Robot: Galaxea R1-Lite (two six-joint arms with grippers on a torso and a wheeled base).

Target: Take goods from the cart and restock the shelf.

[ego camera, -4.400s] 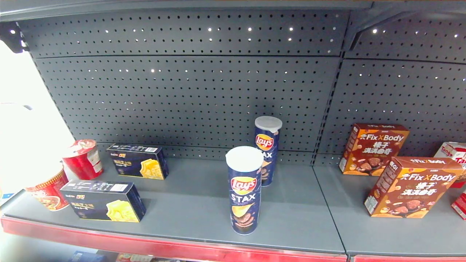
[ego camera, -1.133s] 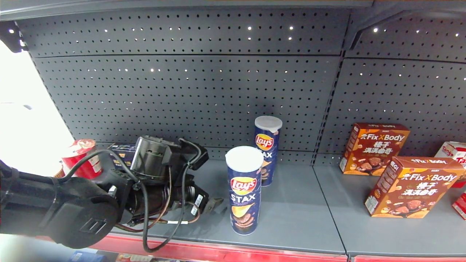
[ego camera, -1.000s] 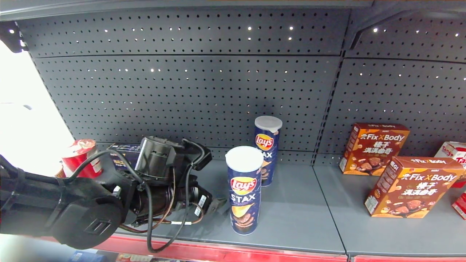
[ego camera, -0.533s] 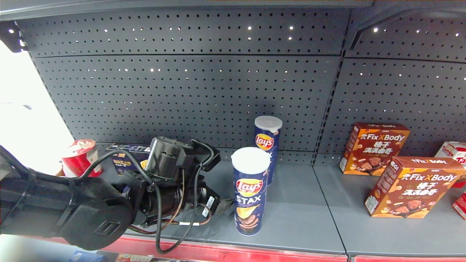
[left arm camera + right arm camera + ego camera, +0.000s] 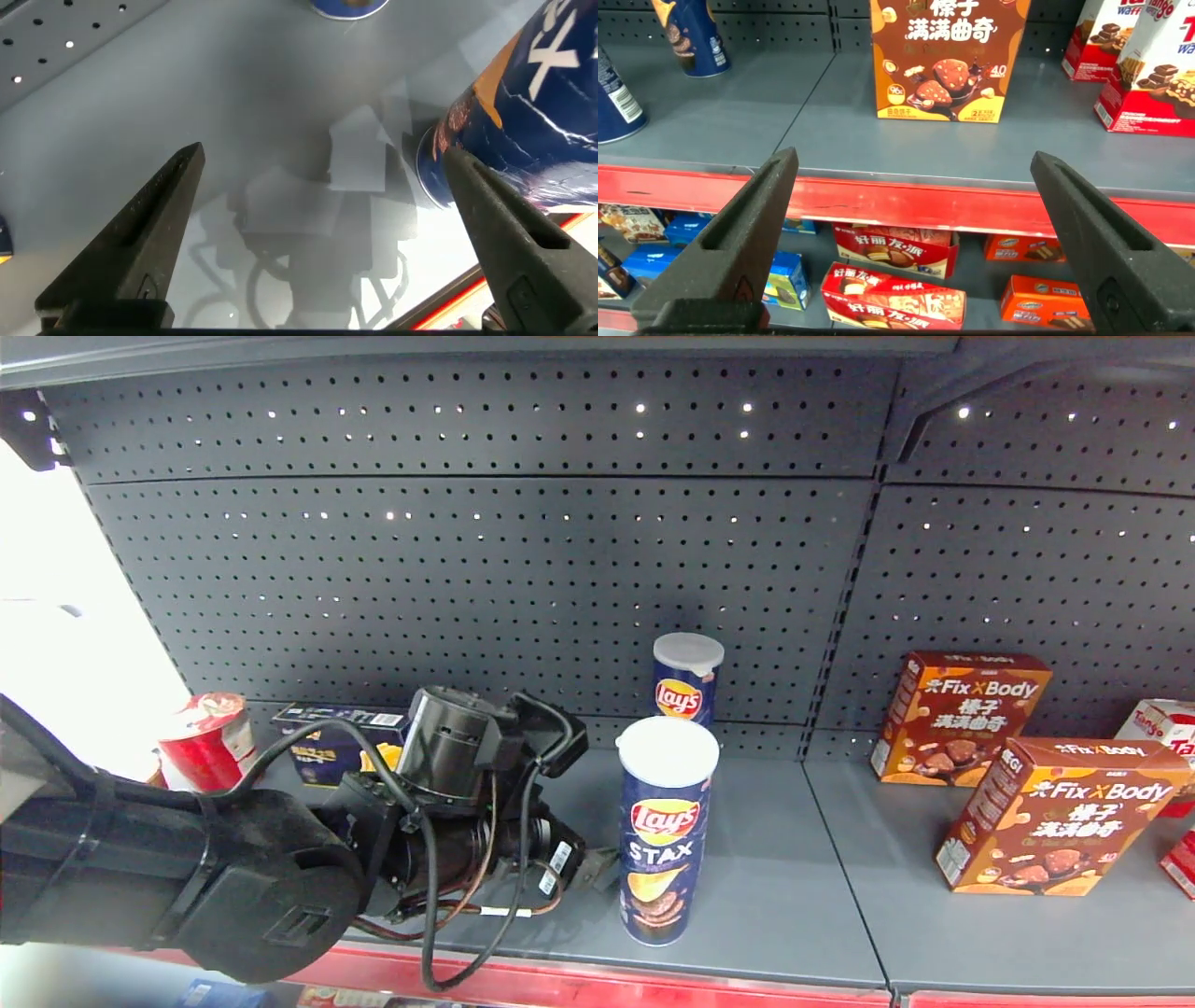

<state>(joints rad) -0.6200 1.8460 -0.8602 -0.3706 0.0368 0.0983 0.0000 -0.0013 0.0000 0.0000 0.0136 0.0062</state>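
Front chip can (image 5: 665, 831) stands upright near the shelf's (image 5: 775, 896) front edge. The left pincer (image 5: 322, 159) is low beside its base with jaws spread wide and nothing between them. One finger (image 5: 495, 233) has its tip right at the can's lower wall, touching or nearly so.

The main risk is that this can is tall and narrow. A sideways nudge from that finger could slide it, and a nudge a little higher could tip it over. Falling forward, it would roll over the red lip (image 5: 560, 980) at the front edge and drop. Falling backward, it would hit the rear chip can (image 5: 686, 677), which stands just behind it by the back wall.

The arm's bulk and its loose cables lie close to the dark blue box (image 5: 336, 747) toward the shelf's left end, so a swing could drag that box.

The right pincer (image 5: 912, 163), also open and empty, hangs before the front edge facing a brown box (image 5: 951, 61), well apart from all this.
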